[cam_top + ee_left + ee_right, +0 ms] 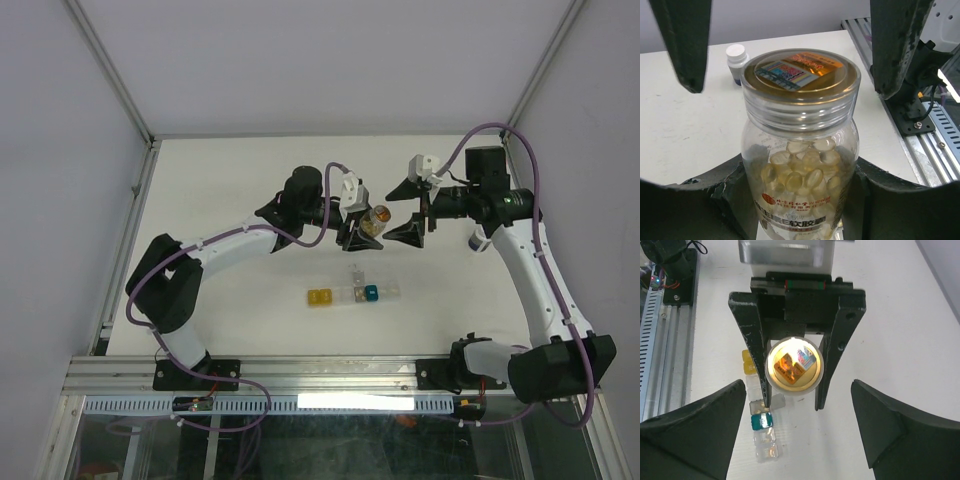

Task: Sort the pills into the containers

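A: Pills (800,170)?
B: Soft gels, in the clear bottle (800,135), held up near the containers (355,294). My left gripper (362,232) clamps its body.
A: Handling?
B: Rigid, slick, probably light. My right gripper (408,212) is spread wide at the gold lid (801,75); I'd take its edge.

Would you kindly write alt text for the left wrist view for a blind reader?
A clear bottle of pale yellow softgels, gold-topped, stands clamped between the left fingers. The right fingers hang open on either side of its top, not touching; a small white-capped bottle stands behind.
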`<state>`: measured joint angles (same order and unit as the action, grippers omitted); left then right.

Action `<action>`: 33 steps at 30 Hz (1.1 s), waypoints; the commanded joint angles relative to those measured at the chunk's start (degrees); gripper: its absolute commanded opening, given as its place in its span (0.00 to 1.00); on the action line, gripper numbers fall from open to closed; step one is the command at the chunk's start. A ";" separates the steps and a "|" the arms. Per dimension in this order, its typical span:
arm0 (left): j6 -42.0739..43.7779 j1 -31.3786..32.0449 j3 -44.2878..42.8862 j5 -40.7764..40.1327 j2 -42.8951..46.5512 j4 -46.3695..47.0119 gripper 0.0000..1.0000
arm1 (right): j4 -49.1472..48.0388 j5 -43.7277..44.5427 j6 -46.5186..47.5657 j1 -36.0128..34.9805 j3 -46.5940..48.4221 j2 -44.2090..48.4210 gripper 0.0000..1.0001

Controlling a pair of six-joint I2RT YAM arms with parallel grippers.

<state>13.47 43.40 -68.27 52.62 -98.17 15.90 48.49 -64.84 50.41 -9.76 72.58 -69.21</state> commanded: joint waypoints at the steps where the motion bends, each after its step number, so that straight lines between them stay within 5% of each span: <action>1: 1.38 -0.31 -3.42 5.31 -0.56 0.48 0.00 | 1.02 -3.70 4.90 -1.69 4.39 -1.45 0.89; 23: 2.23 -0.30 -4.68 5.12 -1.50 -2.14 0.00 | -1.53 -0.41 -1.17 -4.43 3.64 0.17 0.77; 33: 2.35 -0.31 -4.64 5.38 -1.33 -2.34 0.00 | -2.57 1.29 -1.98 -4.22 2.44 0.39 0.64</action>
<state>14.39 43.40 -70.43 55.77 -100.20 11.75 48.60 -64.18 49.56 -14.33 75.09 -70.06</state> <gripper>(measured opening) 0.522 0.643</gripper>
